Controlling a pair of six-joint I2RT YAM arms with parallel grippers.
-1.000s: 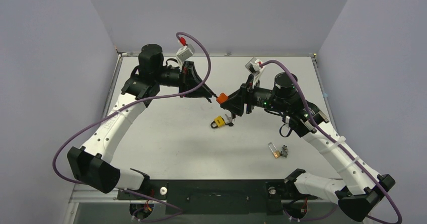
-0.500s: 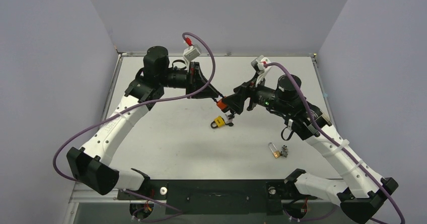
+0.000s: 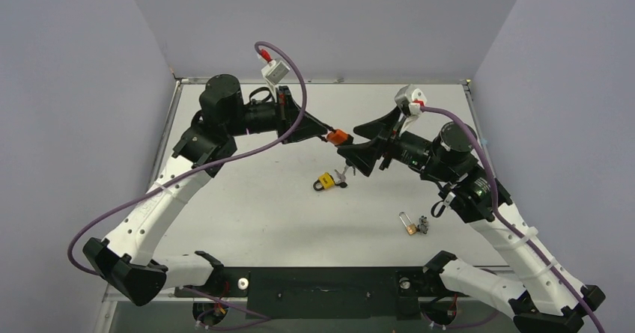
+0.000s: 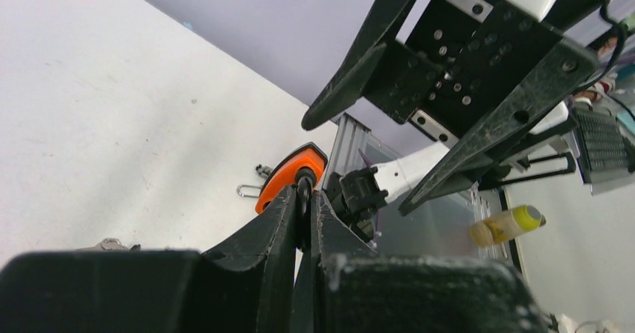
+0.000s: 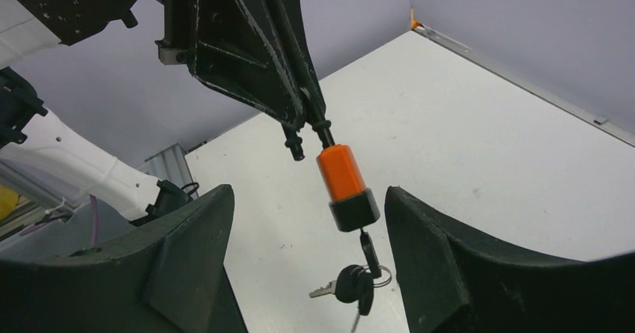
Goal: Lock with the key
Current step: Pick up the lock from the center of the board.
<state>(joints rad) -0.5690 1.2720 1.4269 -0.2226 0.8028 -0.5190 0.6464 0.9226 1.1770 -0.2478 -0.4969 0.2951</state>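
My left gripper (image 3: 327,132) is shut on the shackle of an orange padlock (image 3: 338,135) and holds it in the air above the table. In the right wrist view the orange padlock (image 5: 341,172) hangs from the left gripper (image 5: 308,129), black base down. A key (image 5: 368,248) is stuck in the base, and a bunch of keys (image 5: 350,282) dangles from it. My right gripper (image 5: 303,198) is open, with a finger on each side of the lock's base, touching nothing. The left wrist view shows the lock (image 4: 288,179) past my shut fingertips (image 4: 284,206).
A yellow padlock (image 3: 324,181) lies on the table below the held lock. A small brass padlock with keys (image 3: 411,224) lies nearer the front right. The table rail (image 3: 322,81) runs along the back, with grey walls all round.
The left gripper has carried the orange lock up and to the right. The right arm has drawn back to the right and risen, and its jaws now stand wide apart round the lock.
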